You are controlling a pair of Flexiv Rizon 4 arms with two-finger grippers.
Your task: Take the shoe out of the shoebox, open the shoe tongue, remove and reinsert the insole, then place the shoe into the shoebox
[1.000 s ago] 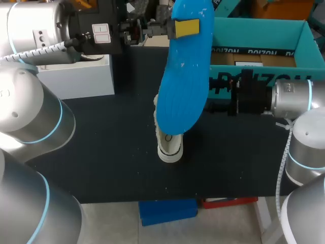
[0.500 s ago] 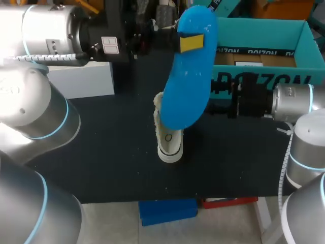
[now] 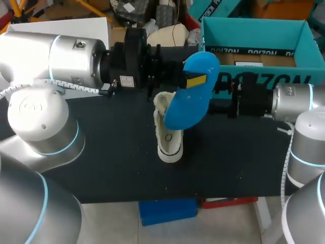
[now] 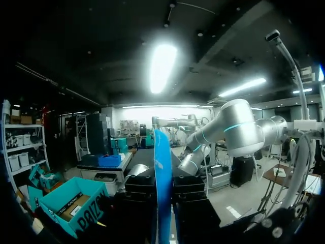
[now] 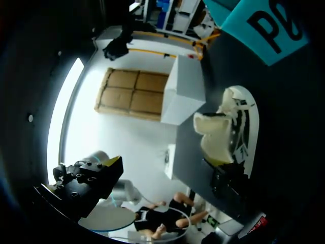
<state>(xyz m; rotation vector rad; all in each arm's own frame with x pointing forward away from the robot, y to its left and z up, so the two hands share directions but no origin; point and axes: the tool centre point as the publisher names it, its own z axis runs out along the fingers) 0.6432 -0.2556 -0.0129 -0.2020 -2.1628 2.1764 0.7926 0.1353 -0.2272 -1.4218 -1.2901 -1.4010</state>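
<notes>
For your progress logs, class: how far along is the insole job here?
Done: the shoe is out of the box and on the table, and the insole is out. In hand: the left claw grips the insole over the shoe. Left: reinsert it, then box the shoe.

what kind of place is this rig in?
Likely a robot lab bench: left arm and right arm over a black table, with a staged shoe and shoebox.
</notes>
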